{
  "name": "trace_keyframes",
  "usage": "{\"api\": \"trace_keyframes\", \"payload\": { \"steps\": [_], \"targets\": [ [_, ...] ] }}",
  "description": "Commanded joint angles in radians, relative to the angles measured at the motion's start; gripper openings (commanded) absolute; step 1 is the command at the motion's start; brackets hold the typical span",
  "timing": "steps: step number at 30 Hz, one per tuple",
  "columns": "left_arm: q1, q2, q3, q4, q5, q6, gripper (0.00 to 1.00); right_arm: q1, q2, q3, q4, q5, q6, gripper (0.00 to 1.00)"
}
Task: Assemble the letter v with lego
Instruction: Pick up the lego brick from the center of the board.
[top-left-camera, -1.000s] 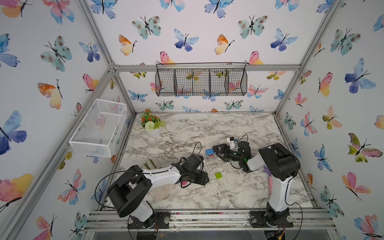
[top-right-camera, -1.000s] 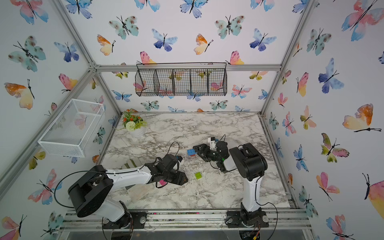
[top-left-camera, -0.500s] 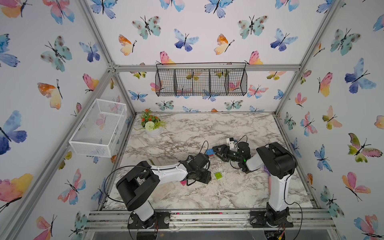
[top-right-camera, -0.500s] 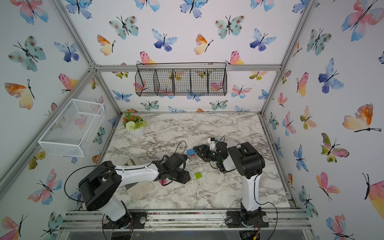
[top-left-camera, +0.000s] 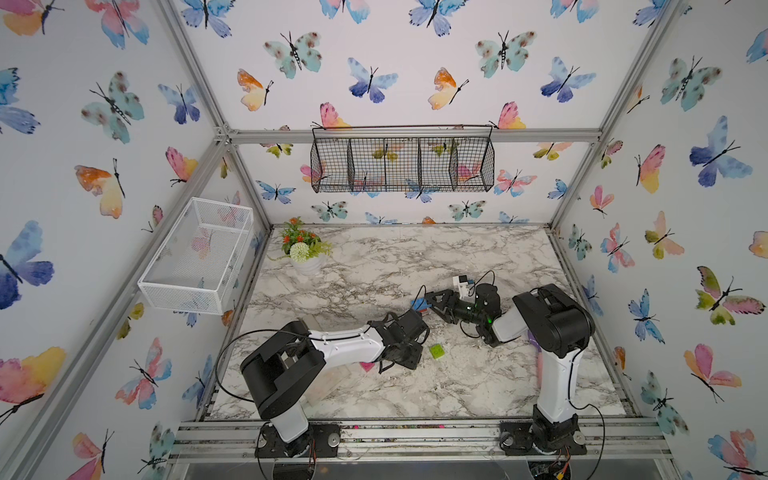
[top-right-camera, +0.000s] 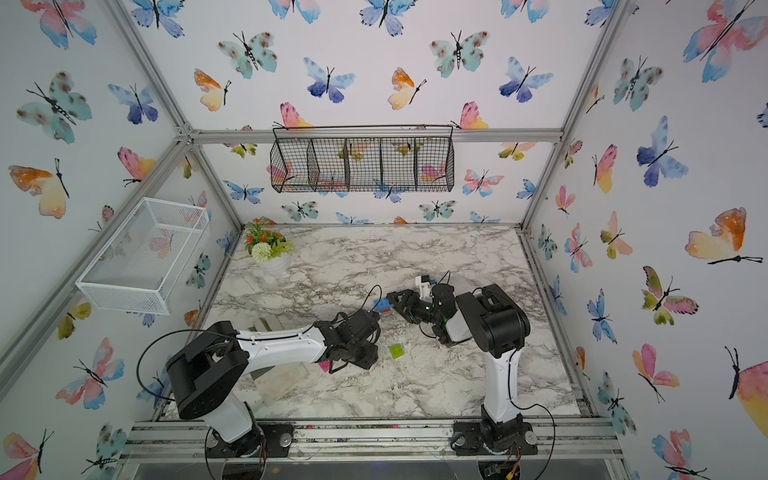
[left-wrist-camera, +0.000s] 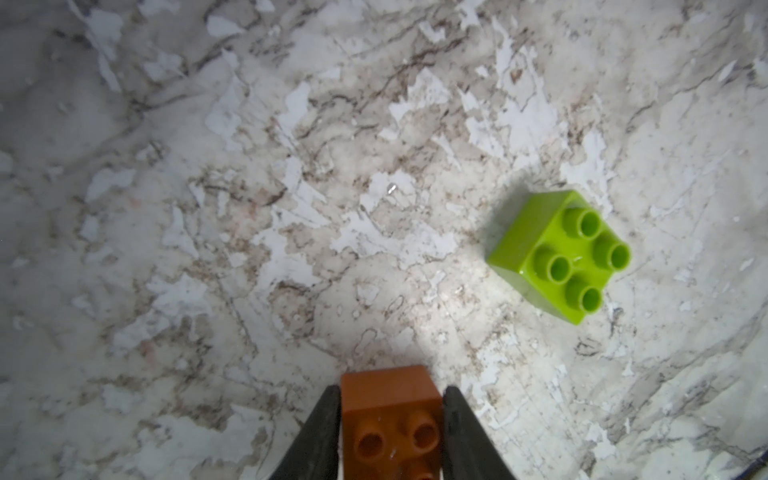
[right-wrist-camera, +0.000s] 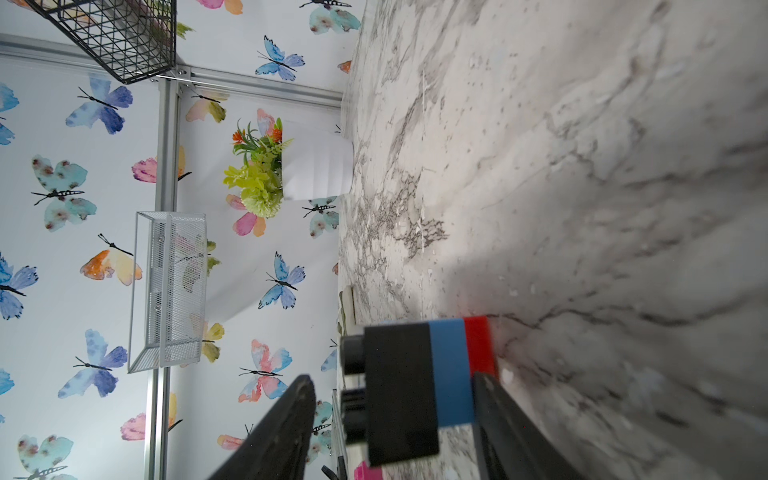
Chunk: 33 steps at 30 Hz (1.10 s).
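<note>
Left fingers clamped the orange square studded brick; right fingers straddled, not yet closed, the red-blue-black brick stack standing on the marble table. Lime-green square brick lay loose near the left fingers.

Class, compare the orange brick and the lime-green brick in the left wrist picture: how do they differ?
The orange brick sits between the fingers of the left gripper; the lime-green brick lies free on the marble table. The orange brick is cut off by the picture edge; the lime-green brick shows all four studs. Both are studded plastic bricks.
</note>
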<state>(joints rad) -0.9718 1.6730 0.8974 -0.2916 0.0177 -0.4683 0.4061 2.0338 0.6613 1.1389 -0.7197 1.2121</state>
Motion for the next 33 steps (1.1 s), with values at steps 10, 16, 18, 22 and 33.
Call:
{"api": "trace_keyframes", "payload": {
  "steps": [10,16,18,22,33],
  "targets": [
    [0.046,-0.058,0.03,-0.103,-0.099,-0.079,0.24,-0.004,0.009,0.001,0.036,-0.015,0.003,0.58],
    [0.152,-0.127,0.059,-0.058,-0.038,-0.12,0.24,-0.004,0.028,-0.024,0.086,-0.01,0.016,0.58],
    [0.176,-0.137,0.085,-0.059,-0.038,-0.125,0.24,-0.004,0.039,-0.036,0.114,-0.006,0.028,0.58],
    [0.21,-0.117,0.144,-0.064,-0.025,-0.119,0.25,-0.004,0.07,-0.047,0.181,-0.015,0.06,0.64],
    [0.228,0.004,0.273,-0.084,0.005,-0.107,0.25,-0.004,0.074,-0.054,0.22,-0.004,0.079,0.6]
  ]
}}
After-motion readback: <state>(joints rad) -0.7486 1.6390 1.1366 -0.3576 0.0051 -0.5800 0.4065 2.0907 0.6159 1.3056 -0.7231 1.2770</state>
